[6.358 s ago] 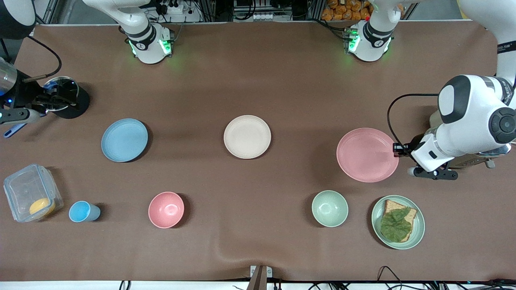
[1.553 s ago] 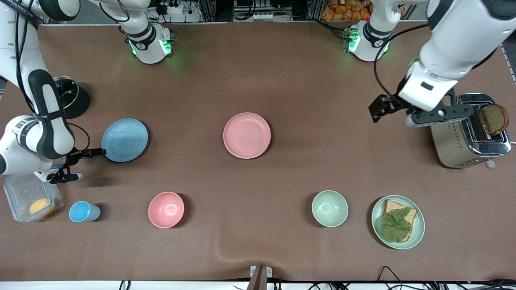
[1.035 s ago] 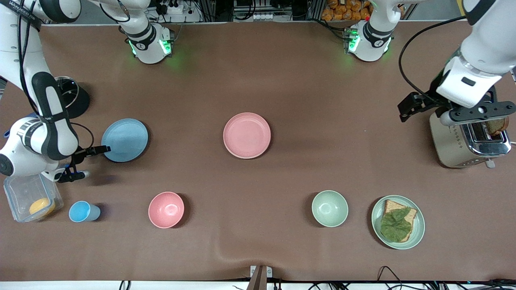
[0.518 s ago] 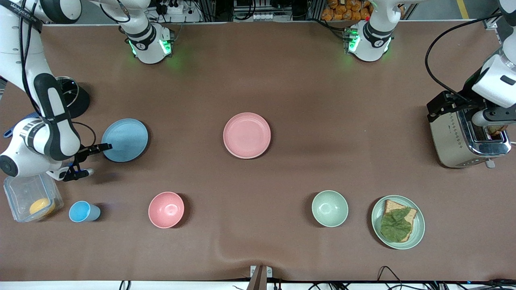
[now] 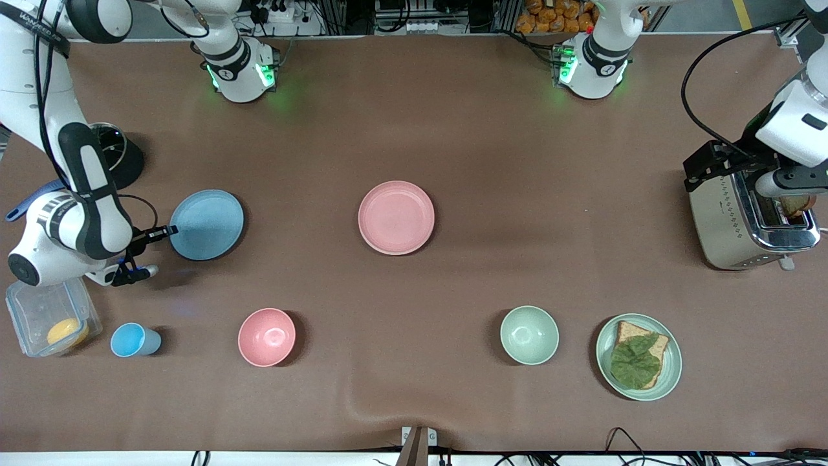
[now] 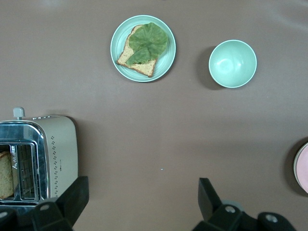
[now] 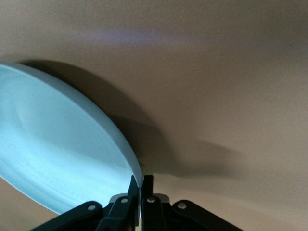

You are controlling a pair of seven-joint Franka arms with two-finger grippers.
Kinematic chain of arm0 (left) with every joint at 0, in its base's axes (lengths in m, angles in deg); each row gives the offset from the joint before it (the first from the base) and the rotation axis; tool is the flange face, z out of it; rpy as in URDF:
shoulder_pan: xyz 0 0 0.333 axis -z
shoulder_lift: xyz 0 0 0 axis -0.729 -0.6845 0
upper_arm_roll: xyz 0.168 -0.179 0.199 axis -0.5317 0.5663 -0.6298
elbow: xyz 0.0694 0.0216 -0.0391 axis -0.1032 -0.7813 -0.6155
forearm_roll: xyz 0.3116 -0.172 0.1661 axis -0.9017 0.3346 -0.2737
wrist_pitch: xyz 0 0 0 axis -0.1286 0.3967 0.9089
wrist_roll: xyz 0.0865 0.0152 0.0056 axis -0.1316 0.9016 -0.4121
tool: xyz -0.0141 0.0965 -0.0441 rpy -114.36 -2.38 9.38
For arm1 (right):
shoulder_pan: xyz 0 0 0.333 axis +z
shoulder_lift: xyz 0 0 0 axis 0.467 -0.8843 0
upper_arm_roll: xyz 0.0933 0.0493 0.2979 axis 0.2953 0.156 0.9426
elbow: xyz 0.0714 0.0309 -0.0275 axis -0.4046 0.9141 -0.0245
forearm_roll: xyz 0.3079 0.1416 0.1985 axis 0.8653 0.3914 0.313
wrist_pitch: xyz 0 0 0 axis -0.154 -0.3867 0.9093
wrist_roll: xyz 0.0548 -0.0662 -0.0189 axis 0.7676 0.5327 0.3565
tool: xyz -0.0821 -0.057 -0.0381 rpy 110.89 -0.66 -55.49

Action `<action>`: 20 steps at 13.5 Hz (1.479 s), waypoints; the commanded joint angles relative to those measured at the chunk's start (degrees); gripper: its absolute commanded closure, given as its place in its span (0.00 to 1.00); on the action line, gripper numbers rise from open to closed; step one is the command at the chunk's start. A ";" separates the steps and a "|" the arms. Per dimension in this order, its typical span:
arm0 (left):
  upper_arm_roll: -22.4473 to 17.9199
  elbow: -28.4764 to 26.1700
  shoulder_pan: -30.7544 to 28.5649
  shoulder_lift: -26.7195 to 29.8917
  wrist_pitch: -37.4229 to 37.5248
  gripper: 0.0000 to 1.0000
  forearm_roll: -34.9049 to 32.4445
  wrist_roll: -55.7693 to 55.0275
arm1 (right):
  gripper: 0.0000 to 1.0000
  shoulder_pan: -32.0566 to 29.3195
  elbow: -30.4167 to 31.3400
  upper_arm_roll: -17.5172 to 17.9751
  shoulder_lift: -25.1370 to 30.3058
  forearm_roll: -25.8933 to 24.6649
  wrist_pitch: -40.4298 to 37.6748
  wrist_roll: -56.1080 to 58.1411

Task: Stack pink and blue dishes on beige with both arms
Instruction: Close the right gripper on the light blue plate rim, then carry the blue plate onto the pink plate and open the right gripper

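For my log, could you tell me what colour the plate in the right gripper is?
Light blue plate; front view shows it best.

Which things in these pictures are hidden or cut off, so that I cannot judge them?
- Beige plate: front view, not visible; the pink plate covers the middle spot, so what lies under it cannot be told.
- Left gripper: left wrist view, fingers cut off by the edge; it is open over the toaster.
- Blue plate: right wrist view, partly cut off by the edge; the right gripper pinches its rim.
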 commanded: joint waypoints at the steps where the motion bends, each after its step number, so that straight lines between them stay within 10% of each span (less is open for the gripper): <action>1: 0.32 0.43 0.00 0.31 0.95 0.00 -0.37 0.58 | 1.00 -0.44 -3.74 0.37 0.02 0.87 -7.10 0.37; 5: 0.41 0.52 -0.09 0.22 0.95 0.00 -0.37 0.75 | 1.00 2.10 -9.11 0.89 0.37 2.44 -18.90 0.63; 11: 0.41 0.43 0.44 -1.09 0.95 0.00 -0.63 0.31 | 1.00 13.51 -8.78 1.16 1.94 18.09 -25.25 -0.51; 20: 0.76 0.43 0.70 -1.71 0.77 0.00 -1.16 -0.39 | 1.00 36.00 1.15 1.16 7.40 26.36 1.07 -15.53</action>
